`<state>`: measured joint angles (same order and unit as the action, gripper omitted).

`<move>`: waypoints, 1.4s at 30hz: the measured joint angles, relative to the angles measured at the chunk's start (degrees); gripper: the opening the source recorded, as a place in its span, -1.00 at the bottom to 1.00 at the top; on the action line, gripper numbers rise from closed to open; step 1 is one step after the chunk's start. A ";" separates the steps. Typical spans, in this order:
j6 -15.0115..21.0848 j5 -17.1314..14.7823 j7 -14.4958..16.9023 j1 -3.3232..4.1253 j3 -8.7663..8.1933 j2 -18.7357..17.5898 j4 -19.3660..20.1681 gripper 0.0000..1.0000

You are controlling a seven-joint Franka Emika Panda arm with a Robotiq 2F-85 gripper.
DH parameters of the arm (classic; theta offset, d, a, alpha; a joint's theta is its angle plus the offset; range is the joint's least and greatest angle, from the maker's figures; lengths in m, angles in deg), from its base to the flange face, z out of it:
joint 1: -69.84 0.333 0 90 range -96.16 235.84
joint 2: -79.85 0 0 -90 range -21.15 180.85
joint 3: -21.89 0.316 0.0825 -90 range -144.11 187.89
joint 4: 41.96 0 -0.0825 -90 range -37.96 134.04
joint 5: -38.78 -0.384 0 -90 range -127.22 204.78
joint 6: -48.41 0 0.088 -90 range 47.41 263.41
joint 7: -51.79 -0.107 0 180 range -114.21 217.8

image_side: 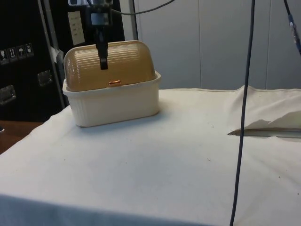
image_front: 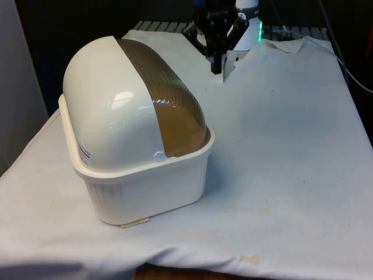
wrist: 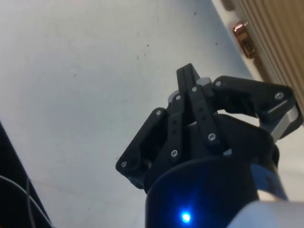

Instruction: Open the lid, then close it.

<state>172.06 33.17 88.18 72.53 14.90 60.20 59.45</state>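
Observation:
A cream bread box [image_front: 145, 186] stands on the white cloth toward the front view's left, its amber ribbed roll lid [image_front: 169, 99] down and closed. In the side view the lid [image_side: 127, 61] fronts the camera, with a small copper handle [image_side: 114, 83] at its lower edge. My black gripper [image_side: 103, 65] hangs in front of the lid, above the handle and apart from it. In the front view the gripper [image_front: 217, 69] is beyond the box, above the cloth. The wrist view has the fingers [wrist: 187, 80] pressed together, holding nothing, with the handle [wrist: 243, 39] off to one side.
A dark cable [image_side: 242, 117] hangs down in the side view. The cloth is folded up with a gap [image_side: 268, 131] at that view's right. In the front view a notch in the cloth [image_front: 239, 58] lies by the robot's base.

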 measured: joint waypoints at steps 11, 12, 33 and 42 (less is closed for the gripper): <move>-0.29 -1.15 -2.98 0.06 0.06 2.75 2.46 -1.00; -0.29 -1.20 -3.27 0.06 0.06 2.98 2.69 -1.00; -0.34 -1.78 -10.08 0.11 0.29 6.88 7.22 -1.00; -0.34 -1.78 -12.83 0.11 0.29 6.99 7.51 -1.00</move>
<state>171.71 31.39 75.34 72.65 15.19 67.19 66.96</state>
